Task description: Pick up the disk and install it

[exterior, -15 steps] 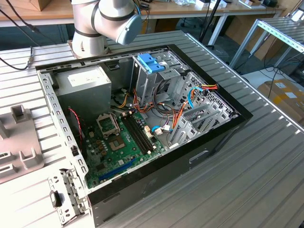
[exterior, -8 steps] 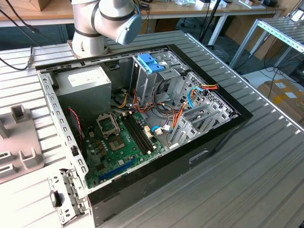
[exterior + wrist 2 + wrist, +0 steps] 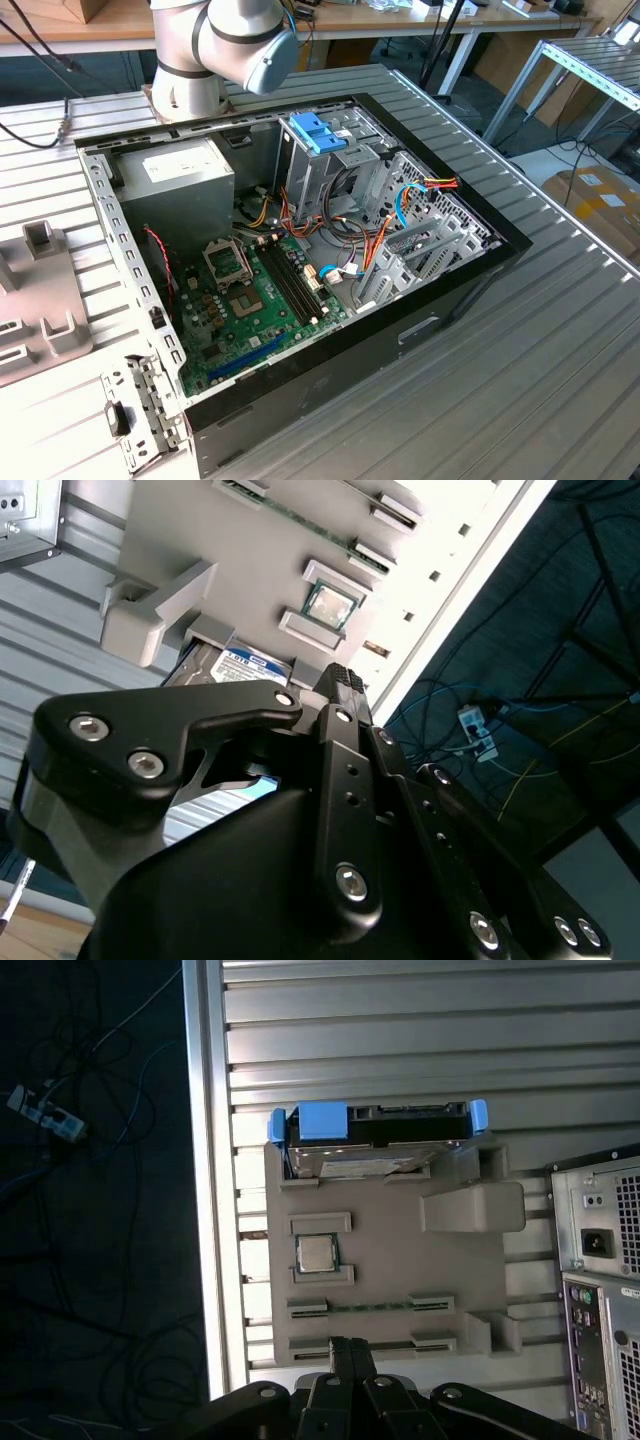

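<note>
At the exterior view's left edge a grey tray (image 3: 60,340) sits on the counter (image 3: 560,380), just beside the open case (image 3: 350,370). The arm (image 3: 225,45) rises behind the case. Further right, inside the case, a pale blue latch (image 3: 318,132) tops the drive cage.

The work stands at the tray. In the first wrist view the hand (image 3: 350,1352) hangs over one end of the tray (image 3: 400,1260), its fingers pressed together with nothing between them. The disk (image 3: 375,1140) rests in the slot at the opposite end. It therefore lies straight ahead of the hand along the tray's length, with a memory stick (image 3: 370,1308) and a chip (image 3: 316,1254) between them.

The disk's long axis runs crosswise to that line, so the hand faces a long side and not a short end. The blue tab (image 3: 321,1120) sits toward one end of that side. In the second wrist view the disk (image 3: 245,665) shows its labelled face just past the tip of the hand (image 3: 342,685). It seems propped in its slot rather than lying flat, though I cannot be sure.

Hand and disk are apart, so I judge that the pick-up has not yet begun. The back panel (image 3: 600,1290) of the case stands off to one side of the tray, well clear of the line from hand to disk.
</note>
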Controlling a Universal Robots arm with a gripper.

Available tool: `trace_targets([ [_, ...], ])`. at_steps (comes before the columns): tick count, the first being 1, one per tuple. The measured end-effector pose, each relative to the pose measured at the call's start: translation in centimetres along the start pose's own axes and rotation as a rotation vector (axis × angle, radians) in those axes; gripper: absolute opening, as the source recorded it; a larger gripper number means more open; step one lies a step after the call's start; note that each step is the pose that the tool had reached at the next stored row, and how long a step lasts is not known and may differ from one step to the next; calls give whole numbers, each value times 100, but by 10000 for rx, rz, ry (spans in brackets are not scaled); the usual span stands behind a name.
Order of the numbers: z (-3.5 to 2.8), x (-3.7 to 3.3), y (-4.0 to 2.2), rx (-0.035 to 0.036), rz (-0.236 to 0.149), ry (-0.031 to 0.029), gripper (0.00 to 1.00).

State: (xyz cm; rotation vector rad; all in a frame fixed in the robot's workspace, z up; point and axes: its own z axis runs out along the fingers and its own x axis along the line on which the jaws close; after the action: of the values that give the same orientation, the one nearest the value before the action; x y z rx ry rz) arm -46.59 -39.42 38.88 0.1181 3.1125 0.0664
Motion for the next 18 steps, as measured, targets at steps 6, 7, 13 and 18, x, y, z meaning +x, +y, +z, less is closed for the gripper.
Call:
trace_targets([
  [6, 15, 6, 81, -1, -1, -1, 11],
  [7, 15, 7, 93, 0, -1, 0, 11],
  [13, 25, 15, 201, 0, -1, -1, 11],
  [18, 37, 7, 258, 11, -1, -1, 11],
])
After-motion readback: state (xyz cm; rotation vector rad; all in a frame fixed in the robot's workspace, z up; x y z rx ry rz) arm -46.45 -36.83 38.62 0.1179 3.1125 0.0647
